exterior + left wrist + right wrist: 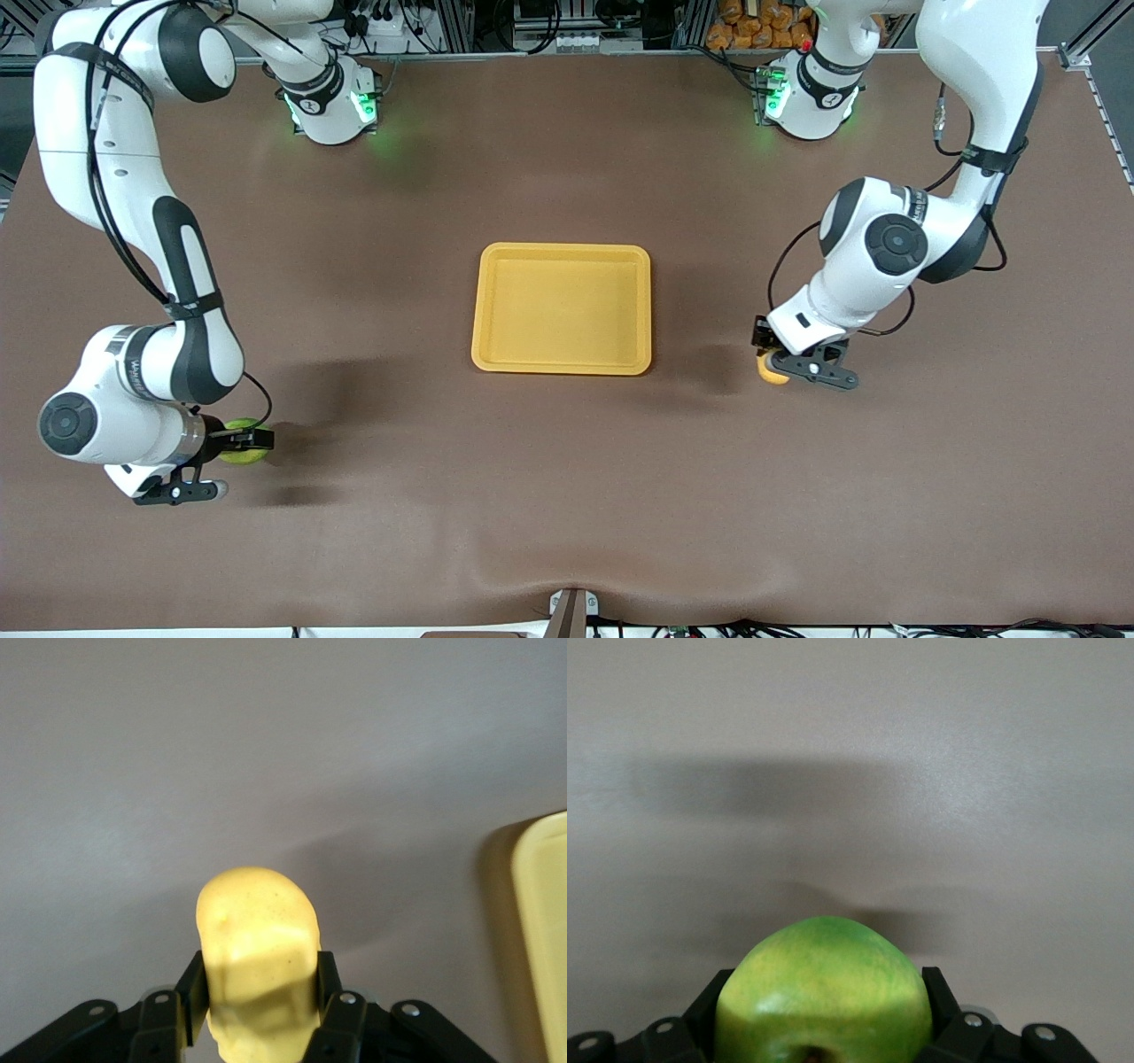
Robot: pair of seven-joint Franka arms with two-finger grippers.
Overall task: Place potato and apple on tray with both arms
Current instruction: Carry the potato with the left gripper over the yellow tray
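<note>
While both arms reach out over the brown counter (567, 496), each hand is clenched on one piece of produce. The left hand (772, 365), at the left arm's end of the counter, grips the potato (769, 370) between its two black fingers (191, 989); in the left wrist view the lumpy yellow potato (257, 957) stands out past the fingertips, pinched on both sides, with the rim of the tray (542, 930) showing at the edge of that view. The right hand (241, 440), at the right arm's end of the counter, grips the apple (243, 442); in the right wrist view the green apple (824, 992) fills the space between the fingers (939, 1001), and its brown stem dimple is just visible at the picture's lower edge. The tray (562, 361) lies flat at the middle of the counter, between the two hands and well apart from both, and it holds nothing. Neither the potato nor the apple is on the tray. Neither piece touches the counter surface. Light lettering runs along a dark band of the right arm (142, 363), and a small label sits on the left arm (886, 257) near its wrist joint; neither can be read. Green indicator lights glow at both arm bases.
</note>
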